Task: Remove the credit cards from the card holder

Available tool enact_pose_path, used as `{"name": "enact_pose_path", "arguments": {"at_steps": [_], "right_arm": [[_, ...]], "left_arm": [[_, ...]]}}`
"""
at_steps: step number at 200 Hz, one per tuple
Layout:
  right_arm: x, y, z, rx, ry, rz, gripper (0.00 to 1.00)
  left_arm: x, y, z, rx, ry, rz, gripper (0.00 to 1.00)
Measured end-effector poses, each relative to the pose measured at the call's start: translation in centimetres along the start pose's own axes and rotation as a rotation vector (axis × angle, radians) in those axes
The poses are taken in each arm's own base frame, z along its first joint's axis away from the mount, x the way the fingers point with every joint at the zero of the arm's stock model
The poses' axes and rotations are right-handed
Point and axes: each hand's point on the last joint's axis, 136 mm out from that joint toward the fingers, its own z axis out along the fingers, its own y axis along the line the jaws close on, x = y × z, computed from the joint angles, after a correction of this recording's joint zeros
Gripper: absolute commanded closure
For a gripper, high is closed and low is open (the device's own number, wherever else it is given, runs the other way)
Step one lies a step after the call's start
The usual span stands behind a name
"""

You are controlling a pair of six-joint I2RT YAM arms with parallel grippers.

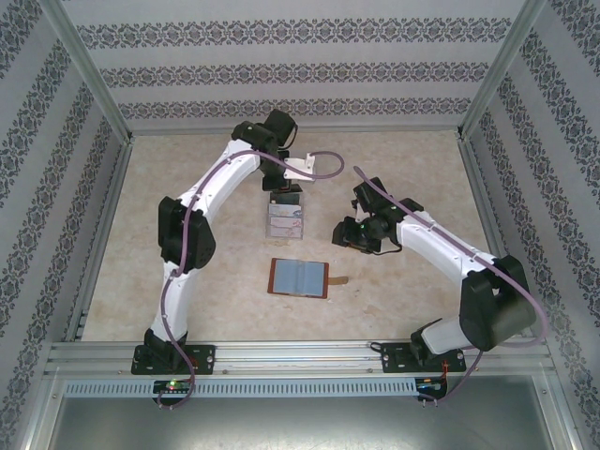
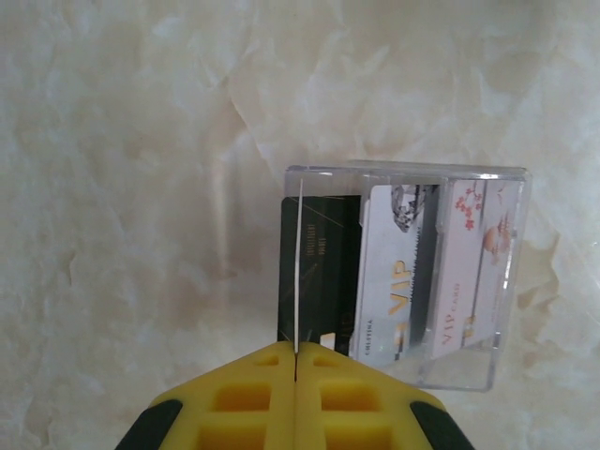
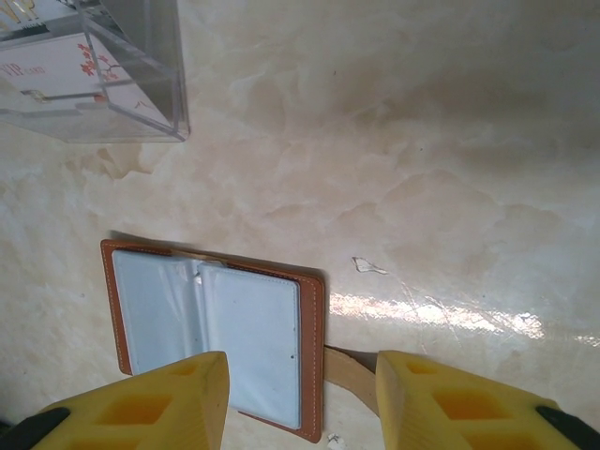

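Credit cards (image 2: 403,272), three visible, sit in a clear tray (image 2: 507,281) by the left gripper (image 2: 295,356), its fingers pressed together, while the card holder (image 3: 216,328) lies open, apparently emptied, on the table (image 3: 422,141) under the right gripper (image 3: 300,375), fingers spread and holding nothing.

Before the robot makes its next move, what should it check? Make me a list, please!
1. Left gripper shut on the held card, which looks like a thin pale edge: ok.
2. Held card above the clear tray, over the dark card: ok.
3. Room in the tray for it: cannot tell.
4. Card holder lying open on the table: ok.
5. Card holder's pockets all emptied: cannot tell.
6. Right gripper open above the card holder, holding nothing: ok.
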Motion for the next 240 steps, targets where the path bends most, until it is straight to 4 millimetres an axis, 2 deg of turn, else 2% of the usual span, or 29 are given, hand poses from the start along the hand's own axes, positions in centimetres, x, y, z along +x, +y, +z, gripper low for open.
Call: {"name": "enact_pose_path", "arguments": {"at_steps": [50, 129, 159, 181, 227, 240], "right_arm": [[-0.4, -0.2, -0.1, 0.002, -0.005, 0.011, 0.53], [-0.3, -0.4, 0.2, 0.007, 0.002, 0.014, 0.53], [-0.3, -0.4, 0.2, 0.007, 0.002, 0.014, 0.53], [-0.3, -0.4, 0.2, 0.007, 0.002, 0.014, 0.53], [-0.3, -0.3, 0.2, 0.007, 0.002, 0.014, 0.53], [-0.4, -0.4, 0.2, 0.007, 0.001, 0.01, 0.53]], "left_arm": [[0.4, -0.3, 1.8, 0.056, 0.029, 0.006, 1.0], [1.3, -1.2, 3.0, 0.109, 0.065, 0.001, 1.0], [1.9, -1.3, 4.0, 0.119, 0.096, 0.001, 0.87], [2.3, -1.0, 4.0, 0.103, 0.122, -0.002, 0.78], [2.9, 1.5, 4.0, -0.014, 0.168, -0.029, 0.71], [2.8, 2.1, 4.0, -0.042, 0.166, -0.046, 0.66]]}}
